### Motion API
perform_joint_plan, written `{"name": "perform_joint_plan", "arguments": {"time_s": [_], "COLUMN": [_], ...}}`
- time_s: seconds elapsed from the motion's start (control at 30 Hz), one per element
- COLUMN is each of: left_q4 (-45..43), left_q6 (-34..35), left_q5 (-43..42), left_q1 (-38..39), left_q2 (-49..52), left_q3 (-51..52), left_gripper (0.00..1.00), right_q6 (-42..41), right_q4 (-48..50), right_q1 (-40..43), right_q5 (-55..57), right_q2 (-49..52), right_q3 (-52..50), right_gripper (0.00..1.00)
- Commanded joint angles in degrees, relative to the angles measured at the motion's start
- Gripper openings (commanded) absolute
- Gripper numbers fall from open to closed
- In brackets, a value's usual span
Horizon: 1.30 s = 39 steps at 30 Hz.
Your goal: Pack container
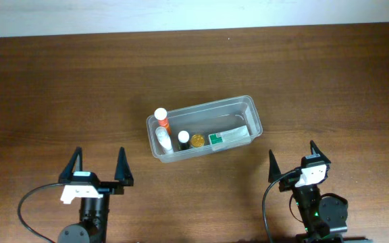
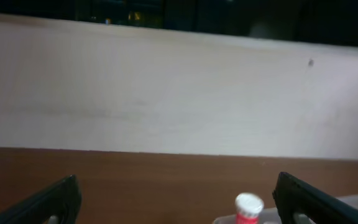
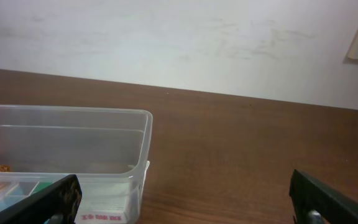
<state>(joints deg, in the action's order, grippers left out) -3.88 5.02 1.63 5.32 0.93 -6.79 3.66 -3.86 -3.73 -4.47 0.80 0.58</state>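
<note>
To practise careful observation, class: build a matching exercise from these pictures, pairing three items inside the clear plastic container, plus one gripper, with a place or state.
Column one
1 white-capped orange bottle
2 small round gold-topped item
3 white-and-green carton
4 left gripper

Column two
A open, empty
B middle of the clear plastic container
C container's right half
D container's left end

Pairs: 1-D, 2-B, 3-C, 4-A

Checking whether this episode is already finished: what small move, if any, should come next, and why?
Probably just let the left arm finish settling and leave the right arm parked. The left gripper and right gripper stand open and empty, clear of the container, and the bottles and carton already lie inside it; nothing loose shows on the table.
</note>
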Motion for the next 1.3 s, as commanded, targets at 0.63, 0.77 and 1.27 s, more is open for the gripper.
{"name": "perform_joint_plan", "arguments": {"time_s": [0.63,0.77,1.27], "left_q4": [8.6,8.7,8.6], "left_q6": [-9.9,-9.9,-9.9], "left_q5": [-0.4,-0.4,-0.4], "left_q1": [-0.2,-0.2,-0.2], "left_q2": [-0.6,-0.6,-0.6], "left_q3": [6.3,6.3,6.3], "left_gripper": [0.99,0.99,0.99], "right_q6": [0.2,0.2,0.2], "right_q4": [-0.3,-0.3,-0.3], "right_q1": [0.5,0.5,0.5], "right_q5": [0.5,0.5,0.5], "right_q2": [-0.5,-0.5,-0.5], "right_q3": [-0.3,-0.3,-0.3], "right_gripper": [0.98,0.98,0.98]}}
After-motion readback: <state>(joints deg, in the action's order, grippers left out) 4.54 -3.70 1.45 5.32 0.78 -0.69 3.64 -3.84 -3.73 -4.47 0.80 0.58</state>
